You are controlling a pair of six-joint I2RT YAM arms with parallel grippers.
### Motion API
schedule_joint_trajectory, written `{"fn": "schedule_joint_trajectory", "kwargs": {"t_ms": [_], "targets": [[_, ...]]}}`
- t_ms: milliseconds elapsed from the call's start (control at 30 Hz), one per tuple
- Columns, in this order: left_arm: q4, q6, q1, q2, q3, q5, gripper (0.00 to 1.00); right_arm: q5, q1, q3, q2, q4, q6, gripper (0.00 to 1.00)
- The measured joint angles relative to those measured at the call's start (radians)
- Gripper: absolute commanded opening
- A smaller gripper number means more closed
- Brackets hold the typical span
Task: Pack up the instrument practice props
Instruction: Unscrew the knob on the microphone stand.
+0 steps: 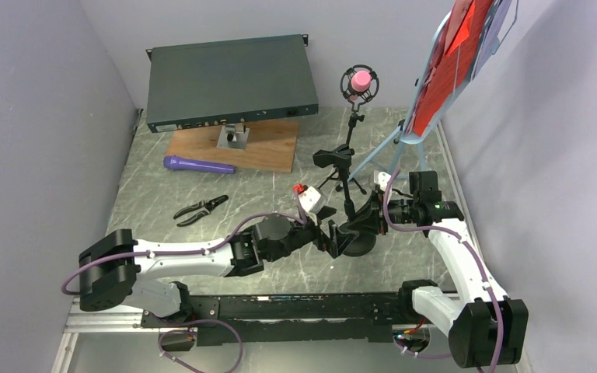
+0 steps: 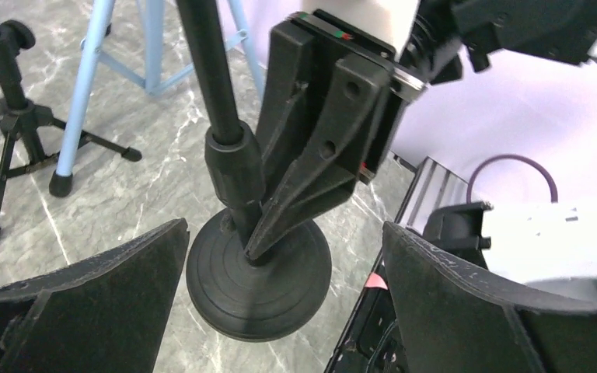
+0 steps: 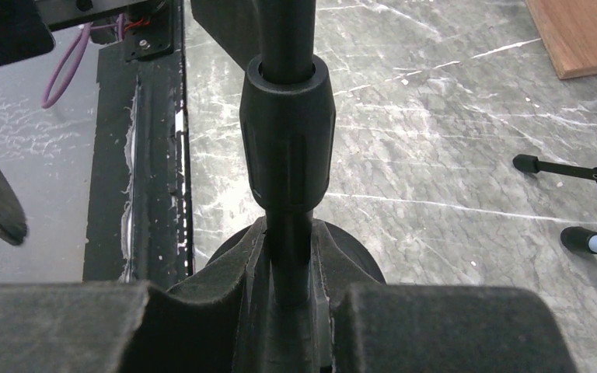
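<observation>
The black round-base mic holder [image 1: 355, 242] stands near the table's front, and its pole rises toward the pink microphone [image 1: 360, 80]. My right gripper [image 1: 367, 221] is shut on the pole just above the base [image 3: 289, 229]. In the left wrist view, its fingers [image 2: 303, 194] pinch the pole's foot over the round base [image 2: 258, 291]. My left gripper [image 1: 333, 235] is open and empty, with its jaws either side of the base [image 2: 284, 233] and not touching it. The black tripod holder [image 1: 334, 159], the light-blue music tripod [image 1: 392, 144] with red sheets [image 1: 447, 70] and the purple microphone [image 1: 198, 164] stand apart.
A dark green rack box [image 1: 229, 81] sits at the back left, partly over a brown wooden board [image 1: 237, 148]. Black pliers [image 1: 200, 210] lie left of centre. The black base rail [image 1: 295, 307] runs along the near edge. Walls close in on both sides.
</observation>
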Motion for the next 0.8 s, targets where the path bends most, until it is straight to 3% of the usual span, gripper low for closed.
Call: {"fn": "schedule_joint_trajectory", "kwargs": {"t_ms": [300, 533, 700, 800], "targets": [[0.169, -0.013, 0.155, -0.043, -0.094, 0.247, 0.95, -0.006, 0.000, 0.000, 0.000, -0.002, -0.017, 0.00], [0.360, -0.094, 0.264, 0.064, -0.101, 0.435, 0.89, -0.009, 0.000, 0.000, 0.000, -0.009, -0.039, 0.00], [0.420, -0.116, 0.266, 0.153, -0.063, 0.536, 0.77, -0.009, 0.000, 0.000, 0.000, -0.009, -0.042, 0.00], [0.444, -0.131, 0.266, 0.177, -0.046, 0.566, 0.65, -0.009, 0.000, 0.000, 0.000, -0.009, -0.042, 0.00]]}}
